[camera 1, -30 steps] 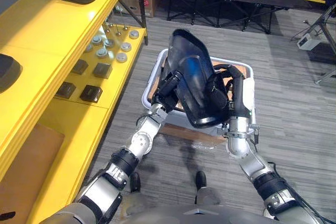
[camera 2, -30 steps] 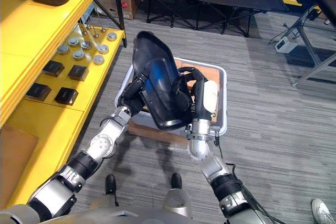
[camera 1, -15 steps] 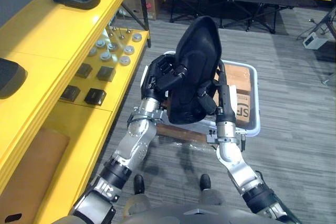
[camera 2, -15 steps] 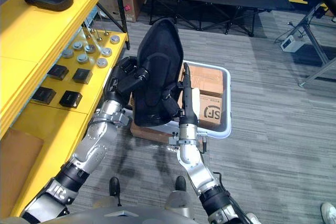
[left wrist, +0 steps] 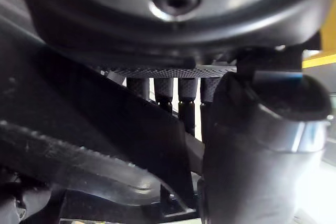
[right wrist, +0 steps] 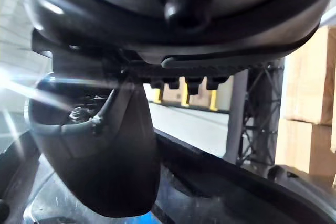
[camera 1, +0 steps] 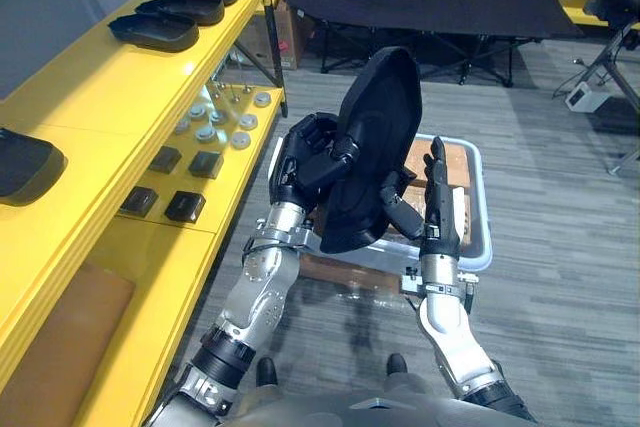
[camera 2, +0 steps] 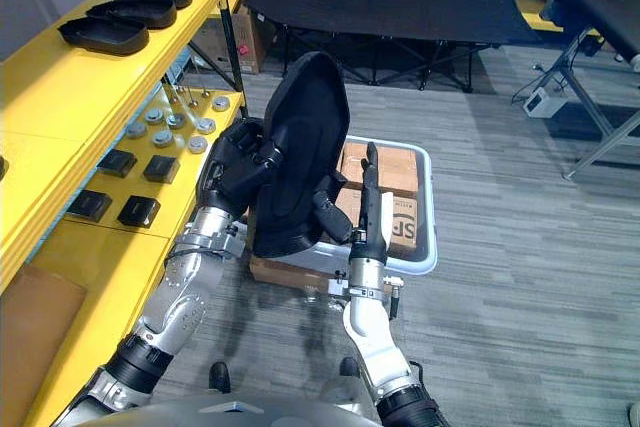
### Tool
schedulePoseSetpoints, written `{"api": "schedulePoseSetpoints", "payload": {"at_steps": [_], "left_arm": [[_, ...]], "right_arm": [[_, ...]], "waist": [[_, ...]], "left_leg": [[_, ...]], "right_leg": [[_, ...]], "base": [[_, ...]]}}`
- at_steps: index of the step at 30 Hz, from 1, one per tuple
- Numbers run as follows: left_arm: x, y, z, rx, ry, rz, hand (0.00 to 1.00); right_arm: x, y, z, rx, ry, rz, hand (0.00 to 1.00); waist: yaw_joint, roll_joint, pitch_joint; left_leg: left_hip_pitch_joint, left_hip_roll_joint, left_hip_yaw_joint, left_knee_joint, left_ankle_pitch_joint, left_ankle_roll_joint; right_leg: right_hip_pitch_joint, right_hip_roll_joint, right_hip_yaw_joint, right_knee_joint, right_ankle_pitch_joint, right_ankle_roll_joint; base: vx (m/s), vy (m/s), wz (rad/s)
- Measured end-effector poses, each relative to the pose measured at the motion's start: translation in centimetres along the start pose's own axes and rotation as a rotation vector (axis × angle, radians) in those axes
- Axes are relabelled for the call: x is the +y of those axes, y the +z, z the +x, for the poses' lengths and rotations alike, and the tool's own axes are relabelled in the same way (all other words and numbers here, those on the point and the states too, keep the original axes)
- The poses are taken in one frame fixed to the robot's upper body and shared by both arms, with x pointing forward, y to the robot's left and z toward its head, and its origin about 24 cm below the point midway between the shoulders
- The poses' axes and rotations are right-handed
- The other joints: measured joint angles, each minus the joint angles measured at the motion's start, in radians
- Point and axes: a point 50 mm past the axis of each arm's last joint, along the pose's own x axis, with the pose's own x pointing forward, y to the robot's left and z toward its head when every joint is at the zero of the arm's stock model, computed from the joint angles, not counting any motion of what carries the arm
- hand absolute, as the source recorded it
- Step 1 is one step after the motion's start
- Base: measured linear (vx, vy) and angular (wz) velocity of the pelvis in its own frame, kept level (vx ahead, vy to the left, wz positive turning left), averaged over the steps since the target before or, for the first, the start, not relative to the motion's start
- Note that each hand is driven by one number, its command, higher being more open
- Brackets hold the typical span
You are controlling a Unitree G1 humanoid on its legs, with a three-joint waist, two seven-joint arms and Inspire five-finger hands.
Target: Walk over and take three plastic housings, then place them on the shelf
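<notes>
Floor bin [camera 2: 433, 217] with boxes [camera 2: 385, 167]; housing [camera 2: 300, 137] aloft

Head stereo pair downward over housing [camera 1: 375, 137]; wrist cameras very near it.

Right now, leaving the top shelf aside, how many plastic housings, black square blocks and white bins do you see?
Black plastic housing: 1
Black square blocks: 4
White bin: 1
Total: 6
</notes>
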Motion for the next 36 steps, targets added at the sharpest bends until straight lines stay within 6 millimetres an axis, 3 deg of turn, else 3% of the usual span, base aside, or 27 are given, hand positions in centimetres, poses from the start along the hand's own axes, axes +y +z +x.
{"api": "schedulePoseSetpoints", "payload": {"at_steps": [7, 12, 18, 19, 32, 36], "left_arm": [[0.0, -0.5, -0.1, 0.021, -0.002, 0.005, 0.00], [0.1, -0.3, 0.0, 0.011, -0.029, 0.003, 0.00], [-0.3, 0.4, 0.1, -0.014, -0.075, -0.033, 0.00], [-0.2, 0.5, 0.1, -0.016, -0.087, -0.035, 0.00], [-0.2, 0.7, 0.2, 0.005, -0.205, 0.024, 0.00], [-0.1, 1.1, 0.6, 0.000, -0.197, -0.038, 0.00]], "right_arm": [[0.7, -1.1, -0.5, 0.075, 0.190, 0.140, 1.00], [1.3, -1.4, -1.2, 0.125, 0.341, 0.295, 1.00], [0.6, -1.8, -1.3, 0.143, 0.443, 0.318, 1.00], [0.5, -1.9, -1.3, 0.152, 0.457, 0.326, 0.00], [-0.4, -2.6, -1.5, 0.220, 0.563, 0.307, 0.00], [-0.1, -2.4, -1.6, 0.198, 0.572, 0.318, 0.00]], "waist": [[0.001, -0.044, -0.030], [0.005, -0.039, -0.043], [0.004, -0.037, -0.069], [0.002, -0.036, -0.076], [0.013, -0.052, -0.091], [0.019, -0.056, -0.091]], "left_leg": [[0.000, 0.000, -0.001, 0.000, -0.001, -0.001], [-0.001, 0.000, -0.001, 0.000, 0.000, -0.001], [-0.002, 0.000, -0.002, 0.000, -0.001, -0.001], [-0.002, 0.000, -0.002, 0.000, -0.001, -0.001], [-0.009, 0.008, -0.017, 0.003, -0.003, -0.004], [-0.009, 0.009, -0.017, 0.003, -0.003, -0.005]], "right_leg": [[0.005, 0.000, -0.001, -0.004, 0.003, 0.003], [-0.003, 0.000, -0.004, 0.000, -0.004, -0.007], [-0.005, 0.001, -0.006, 0.000, -0.006, -0.010], [-0.005, 0.001, -0.005, 0.000, -0.006, -0.011], [0.011, 0.009, -0.024, -0.022, -0.003, -0.008], [0.015, 0.010, -0.024, -0.031, 0.003, -0.001]], "base": [[0.00, 0.000, 0.00], [-0.03, -0.002, 0.01], [0.00, 0.000, 0.00], [0.00, 0.000, 0.00], [0.00, -0.001, 0.02], [0.00, 0.000, 0.00]]}}
